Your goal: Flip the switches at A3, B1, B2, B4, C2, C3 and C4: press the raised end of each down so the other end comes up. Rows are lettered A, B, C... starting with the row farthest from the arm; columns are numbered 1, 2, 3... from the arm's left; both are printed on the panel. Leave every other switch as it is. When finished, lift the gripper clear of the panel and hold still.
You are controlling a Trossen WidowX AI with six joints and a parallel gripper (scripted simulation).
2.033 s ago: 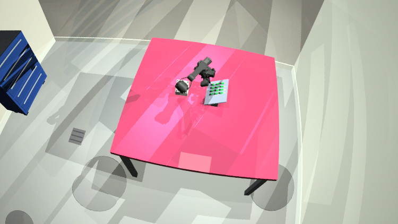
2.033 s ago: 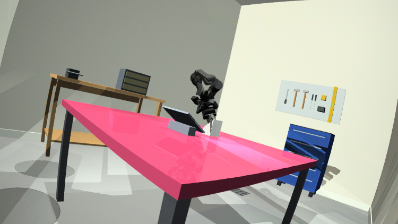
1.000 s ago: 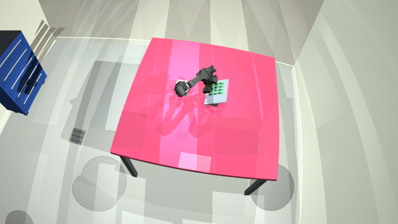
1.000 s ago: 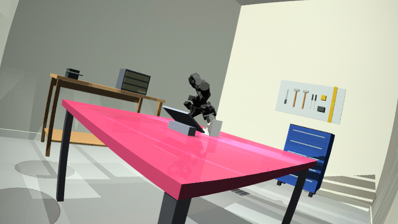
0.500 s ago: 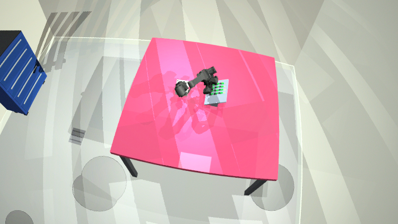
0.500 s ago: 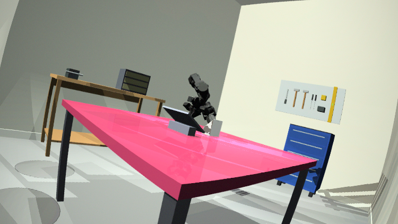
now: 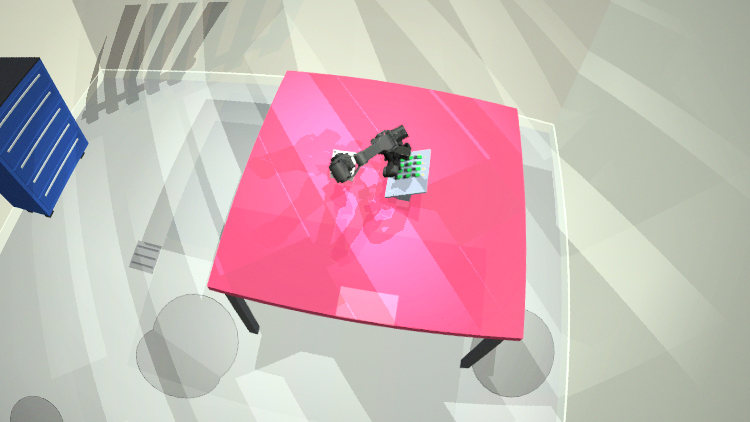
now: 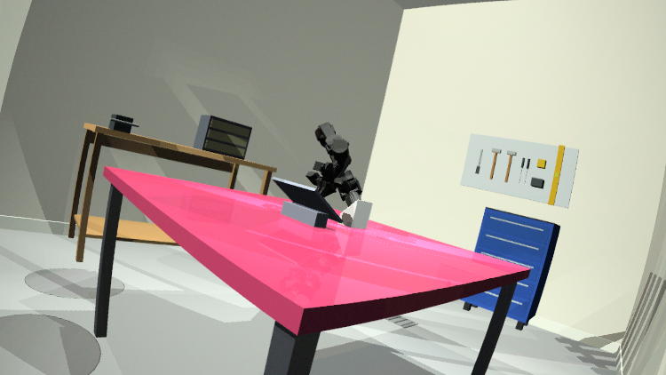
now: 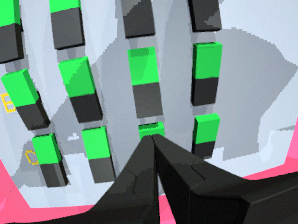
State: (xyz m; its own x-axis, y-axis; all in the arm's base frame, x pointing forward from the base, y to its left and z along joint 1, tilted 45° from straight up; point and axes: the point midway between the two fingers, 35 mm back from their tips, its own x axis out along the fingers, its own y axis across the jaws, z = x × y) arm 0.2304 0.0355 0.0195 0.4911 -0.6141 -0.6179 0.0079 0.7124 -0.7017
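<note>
The closed black gripper [image 9: 152,141] [image 7: 390,170] holds nothing; its tips meet over the green-and-black plastic rocker C3 [image 9: 151,130] on the pale tilted panel [image 9: 172,107] [image 7: 406,187] [image 8: 302,195]. I'd expect light, stiff clicking: press the raised end, don't grasp.

A bright pink four-sided table [image 7: 419,272] [image 8: 279,260] stood on dark legs. Directly on it sat the arm's pale base [image 7: 335,151] [image 8: 363,215] and, just beside that, a grey block-shaped support [image 8: 302,215] beneath a tilted switch panel [image 7: 409,187] [image 8: 305,198] [image 9: 250,90].
</note>
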